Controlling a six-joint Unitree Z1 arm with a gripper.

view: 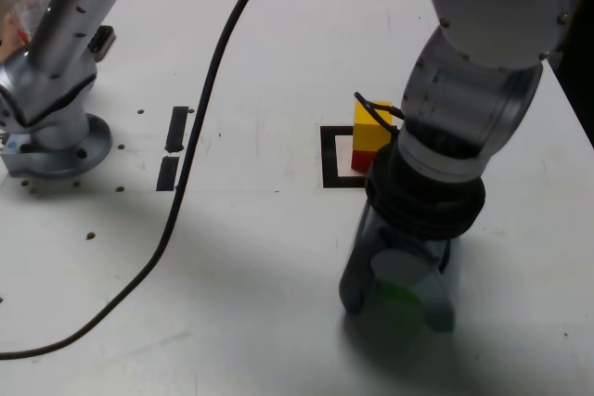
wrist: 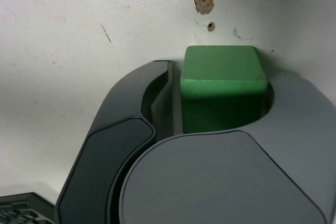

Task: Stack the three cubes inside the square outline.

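surface: white table (view: 278, 25) | marks: small holes, 2 black strips (view: 174, 146) | cable: black (view: 200, 127)

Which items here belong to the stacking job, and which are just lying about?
Job:
- green cube, between the tool's jaws
- yellow cube atop red cube
- square outline

Lying about:
- black cable
- two black strips
- second arm's base

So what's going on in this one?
The gripper is down at the table with its jaws around the green cube, well short of the square outline. In the outline, the yellow cube already sits on the red cube. Whether the jaws are clamped on the green cube can't be told.
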